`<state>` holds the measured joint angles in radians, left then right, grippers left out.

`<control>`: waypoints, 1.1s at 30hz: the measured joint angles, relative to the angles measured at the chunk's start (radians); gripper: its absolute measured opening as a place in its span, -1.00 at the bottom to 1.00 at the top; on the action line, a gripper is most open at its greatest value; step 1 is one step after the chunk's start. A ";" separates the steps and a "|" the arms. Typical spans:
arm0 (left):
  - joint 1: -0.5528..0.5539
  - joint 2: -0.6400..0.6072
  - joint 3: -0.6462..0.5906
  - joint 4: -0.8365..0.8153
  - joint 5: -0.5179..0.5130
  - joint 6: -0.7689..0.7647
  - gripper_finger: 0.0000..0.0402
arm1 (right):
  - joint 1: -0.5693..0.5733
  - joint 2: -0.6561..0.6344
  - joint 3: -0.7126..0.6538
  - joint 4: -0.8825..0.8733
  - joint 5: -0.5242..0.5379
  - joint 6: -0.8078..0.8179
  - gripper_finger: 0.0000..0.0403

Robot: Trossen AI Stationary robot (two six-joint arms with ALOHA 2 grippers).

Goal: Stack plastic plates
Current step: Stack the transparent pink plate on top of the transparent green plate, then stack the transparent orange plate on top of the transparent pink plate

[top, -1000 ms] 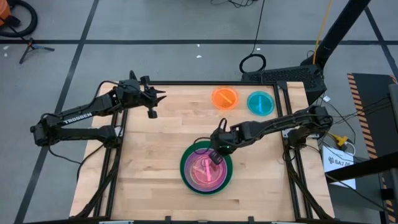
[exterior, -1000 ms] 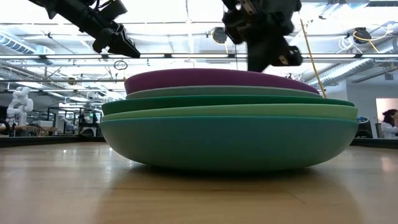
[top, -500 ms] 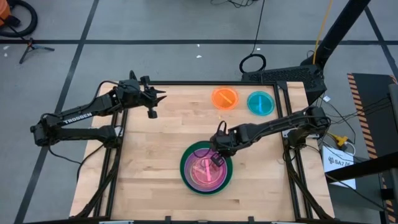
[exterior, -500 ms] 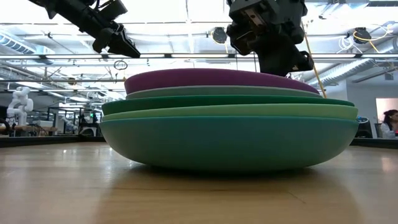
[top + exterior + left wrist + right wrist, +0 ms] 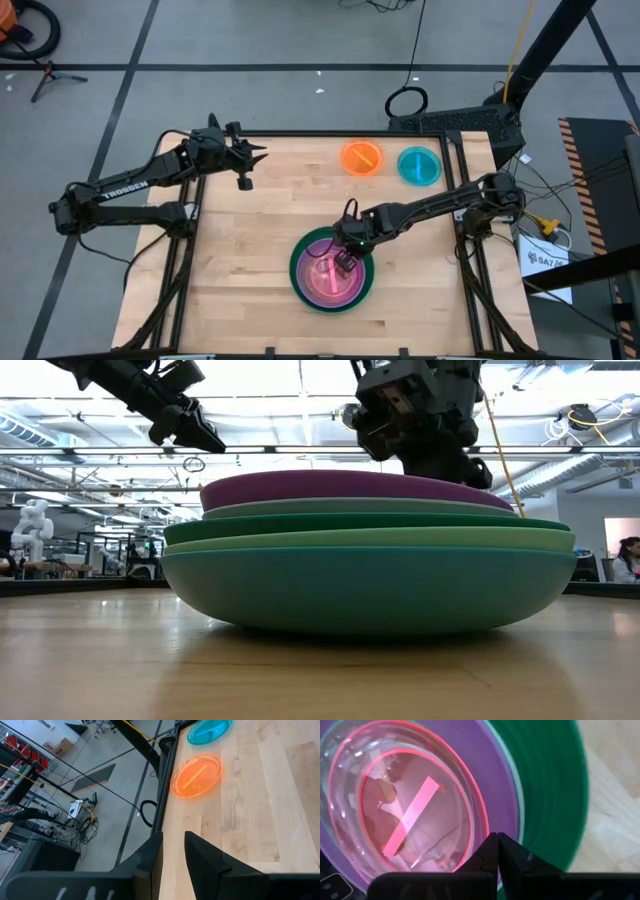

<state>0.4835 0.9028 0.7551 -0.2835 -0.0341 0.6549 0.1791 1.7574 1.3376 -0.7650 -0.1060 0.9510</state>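
Wood table holds stacked plates; right fingers clenched empty, left fingers' state unclear.

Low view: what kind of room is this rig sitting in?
Most likely a robotics lab or workshop. Behind the stack of plates there is an open industrial ceiling with exposed pipes, a white humanoid-looking robot at far left, and a person at the right edge.
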 joint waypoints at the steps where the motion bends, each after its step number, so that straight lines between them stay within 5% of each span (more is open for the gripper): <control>1: 0.000 0.000 0.000 0.000 0.000 0.000 -0.56 | 0.000 0.006 0.000 0.006 -0.007 -0.004 -1.00; 19: 0.000 0.000 0.000 0.000 0.000 0.000 -0.56 | -0.009 -0.048 -0.001 0.017 -0.022 -0.021 -1.00; 25: 0.000 0.000 0.000 0.002 0.000 0.000 -0.56 | -0.053 -0.113 -0.001 -0.067 0.105 -0.020 -1.00; 33: 0.000 0.000 0.000 0.003 0.000 0.000 -0.56 | -0.123 -0.107 0.000 -0.086 0.106 -0.131 -1.00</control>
<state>0.4838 0.9028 0.7551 -0.2810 -0.0341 0.6552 0.0560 1.6500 1.3373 -0.8511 -0.0002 0.8202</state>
